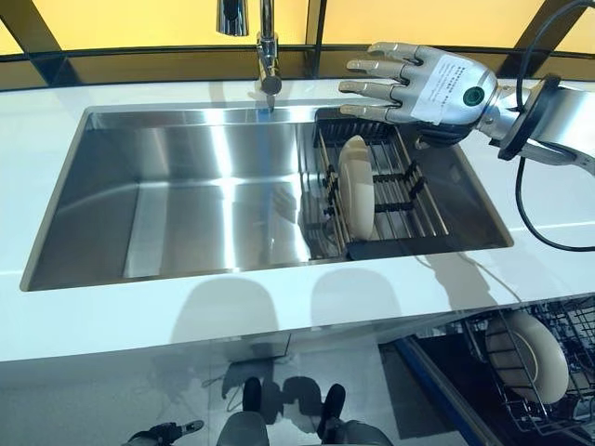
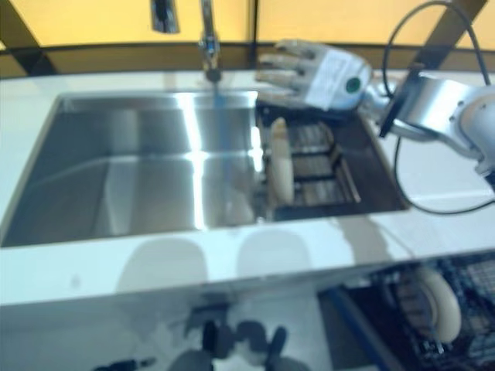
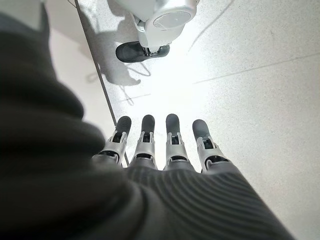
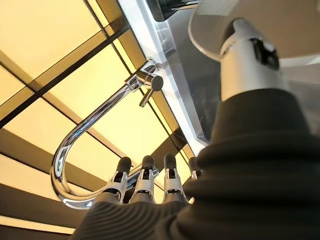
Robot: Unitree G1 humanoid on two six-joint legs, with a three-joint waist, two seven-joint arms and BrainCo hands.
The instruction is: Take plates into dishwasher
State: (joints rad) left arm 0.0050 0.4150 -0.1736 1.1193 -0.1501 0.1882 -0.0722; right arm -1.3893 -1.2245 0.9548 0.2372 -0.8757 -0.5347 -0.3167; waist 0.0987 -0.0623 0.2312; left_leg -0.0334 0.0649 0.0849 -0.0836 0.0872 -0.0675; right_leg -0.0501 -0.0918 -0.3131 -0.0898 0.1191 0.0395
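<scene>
A cream plate (image 1: 356, 186) stands on edge in the black wire rack (image 1: 409, 200) in the right part of the steel sink (image 1: 186, 195). My right hand (image 1: 418, 86) hovers open above the rack's back end, just behind and above the plate, fingers straight and pointing left, holding nothing. A second cream plate (image 1: 528, 358) stands in the dishwasher basket (image 1: 567, 321) at the lower right, below the counter. My left hand (image 3: 170, 150) hangs low by the floor, fingers straight and empty; it shows small at the lower left edge of the left eye view.
A chrome faucet (image 1: 268, 51) rises behind the sink, close to the left of my right hand. The white counter (image 1: 279, 316) surrounds the sink. The sink's left part holds nothing. The open dishwasher's dark door edge (image 1: 437, 381) juts out below the counter.
</scene>
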